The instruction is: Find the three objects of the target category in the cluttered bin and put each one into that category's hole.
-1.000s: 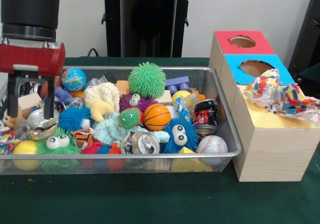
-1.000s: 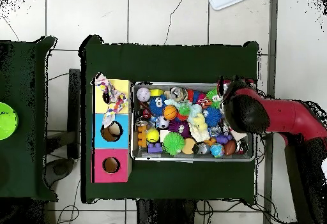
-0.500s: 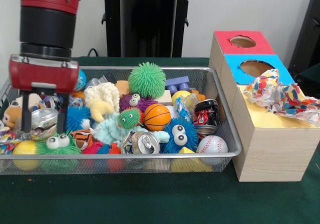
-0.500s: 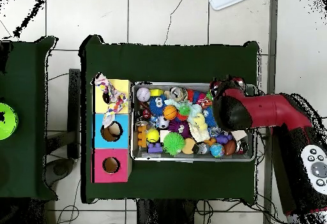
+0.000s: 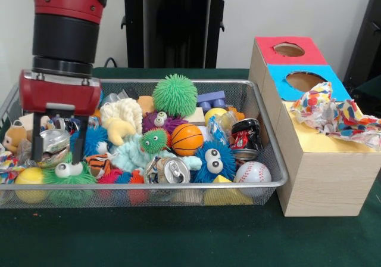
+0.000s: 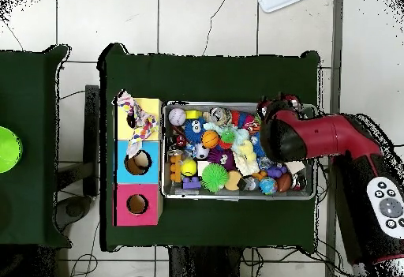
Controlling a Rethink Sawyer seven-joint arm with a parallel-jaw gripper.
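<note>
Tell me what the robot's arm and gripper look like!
The arm is round and thick, shiny red with a wide black band. Its gripper has a boxy red body and two thin black fingers. From above, a grey button pad shows.

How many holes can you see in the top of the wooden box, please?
2 show plainly: the red-surround hole at the box's far end and the blue-surround hole in the middle. A third, in the yellow section, may lie hidden beneath the polka-dot cloths.

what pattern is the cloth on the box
White cloth with red, blue, yellow polka dots; front view.
</note>
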